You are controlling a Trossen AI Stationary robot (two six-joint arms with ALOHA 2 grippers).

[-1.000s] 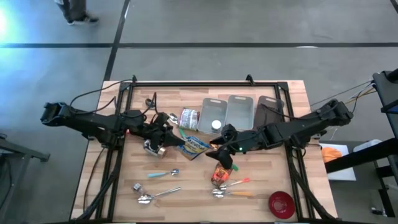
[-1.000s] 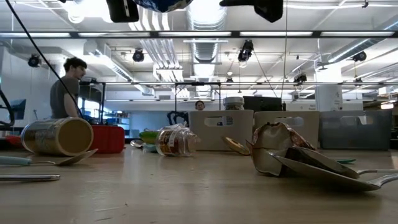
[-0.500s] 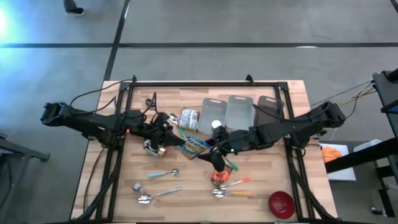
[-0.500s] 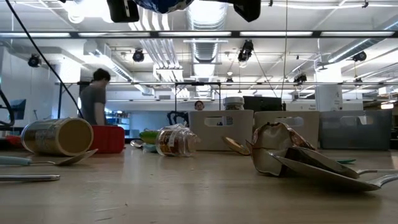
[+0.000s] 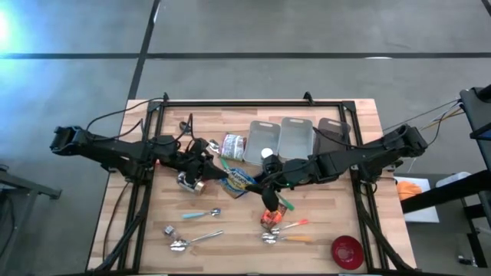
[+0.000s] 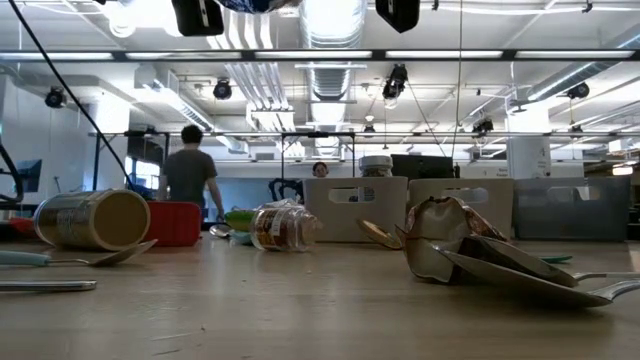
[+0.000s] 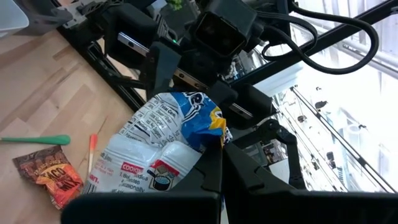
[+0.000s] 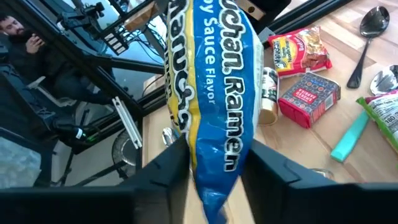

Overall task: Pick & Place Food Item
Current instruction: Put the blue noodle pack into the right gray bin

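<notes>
- The ramen packet (image 5: 240,181) hangs over the middle of the wooden table (image 5: 368,123), held between both arms, well above the boards.
- The left gripper (image 7: 214,171) is clamped tight on one end of the packet; its dark fingers (image 7: 249,180) meet under the white and blue wrapper.
- The right gripper (image 8: 214,165) has its fingers (image 8: 273,171) closing on either side of the other end, the blue and yellow wrapper not yet pinched between them.
- Behind the arms three grey bins (image 5: 295,138) stand in a row; a toppled jar (image 5: 233,146) lies just beside the left one.
- Under the left wrist a tin can (image 5: 192,184) lies on its side; in the low view it shows as the big can (image 6: 90,218) at the left.
- Near the front a red-orange snack pouch (image 5: 270,218) lies beside several spoons (image 5: 196,241), with a green utensil (image 5: 282,203) close by and a red bowl (image 5: 347,251) at the corner.
- Nothing stands between the packet and the bins but the right arm itself, which crosses over them.
- Compared with a second ago, the right gripper has moved in toward the packet and is closing from wide open onto it; the left arm has not shifted.
- In the room behind, a person (image 6: 190,180) has walked from the far left toward the centre.
</notes>
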